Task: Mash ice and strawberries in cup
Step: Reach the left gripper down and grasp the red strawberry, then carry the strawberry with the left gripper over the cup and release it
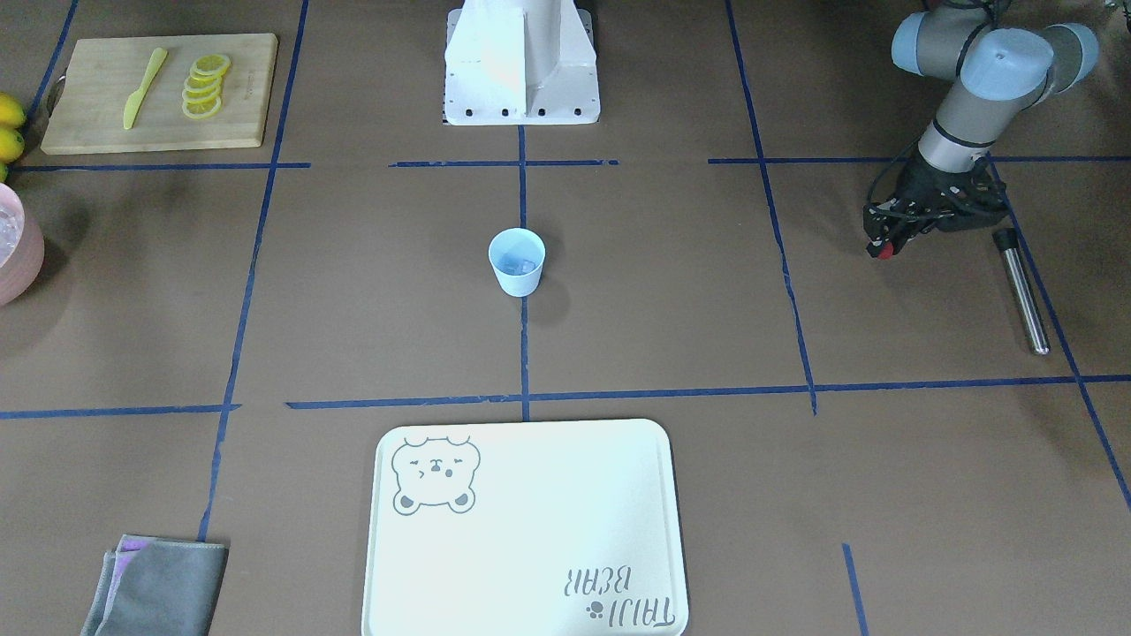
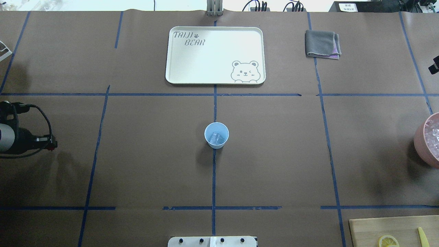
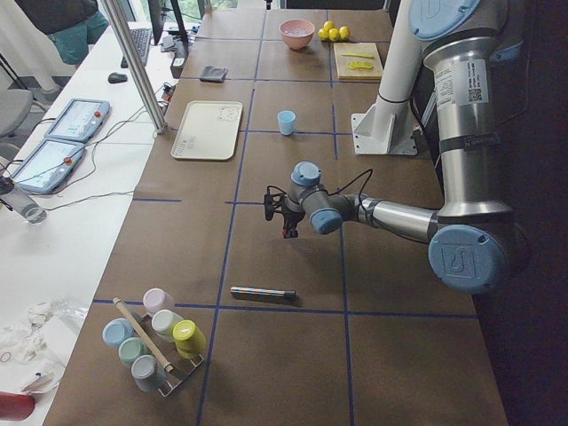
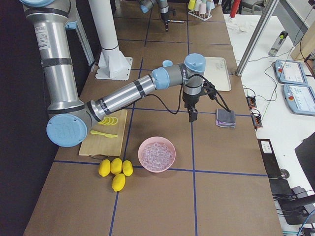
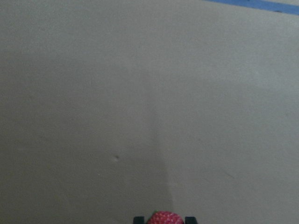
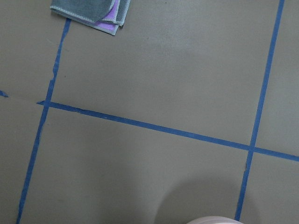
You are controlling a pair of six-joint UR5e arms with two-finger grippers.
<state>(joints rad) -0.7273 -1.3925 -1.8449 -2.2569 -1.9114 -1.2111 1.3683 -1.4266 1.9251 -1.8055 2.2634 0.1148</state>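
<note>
Centrally on the brown paper-covered desk (image 2: 154, 161) stands the tapered pale-blue plastic cup (image 1: 517, 281), translucent ice (image 2: 215, 138) inside. Well off to its left, the left claw (image 1: 882, 251) pinches a round, seeded red strawberry (image 5: 164, 218). Whether the right claw (image 4: 193, 117) is wide or narrow cannot be told.

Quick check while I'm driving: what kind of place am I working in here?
Most likely a robotics lab bench staged for drink prep, not a real kitchen: blue tape grid on brown paper, teach pendants on the side desk, and a cutting board with lemon slices.
</note>
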